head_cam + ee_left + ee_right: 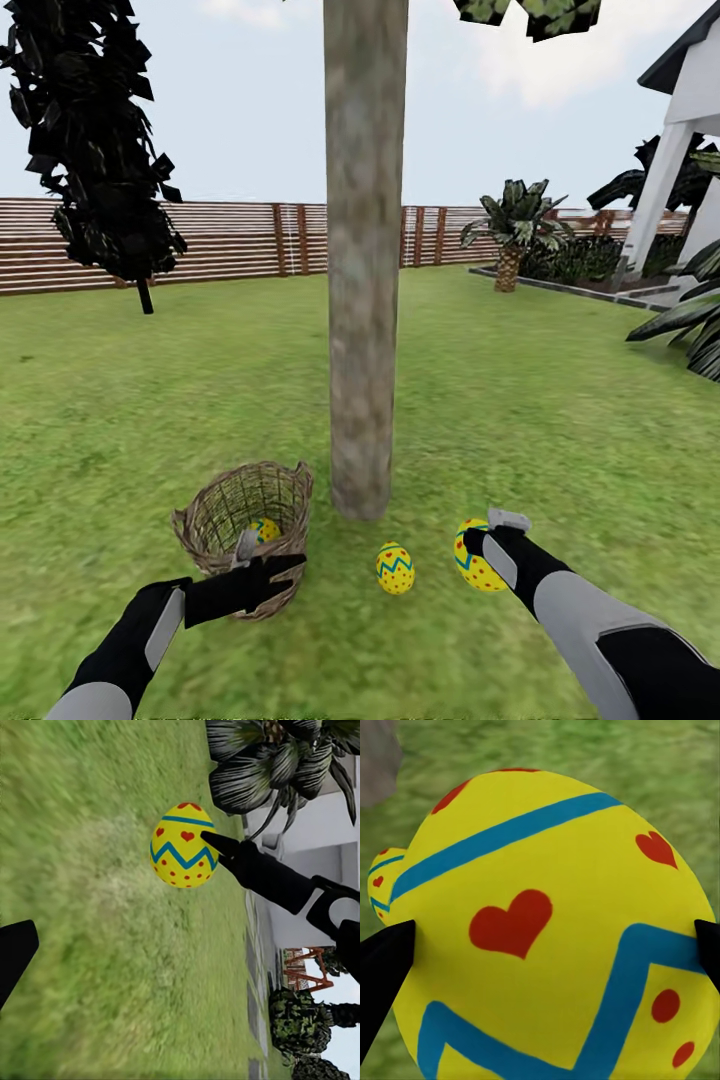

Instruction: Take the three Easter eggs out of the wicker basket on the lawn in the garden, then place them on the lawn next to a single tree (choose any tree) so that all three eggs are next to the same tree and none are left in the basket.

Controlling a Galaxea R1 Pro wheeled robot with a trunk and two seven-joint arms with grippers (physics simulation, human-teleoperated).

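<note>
The pale grey-tan tree (364, 300) stands on the lawn (150, 400) straight ahead. Left of its foot sits the wicker basket (243, 520), tilted, with one Easter egg (266, 529) inside. A second egg (395, 568) lies on the grass in front of the trunk. My right gripper (478, 548) is shut on a third egg (472, 562), low over the grass right of the trunk. That egg (547, 930) sits between both fingers (382, 967) in the right wrist view. My left gripper (272, 566) is open at the basket's near rim. The left wrist view shows an egg (182, 844) with a dark finger against it.
A brown slat fence (230, 240) closes the garden at the back. A dark thin-trunked tree (100, 150) stands far left and a short palm (512, 235) at back right. A white house (690, 150) and dark shrubs (690, 320) border the right side.
</note>
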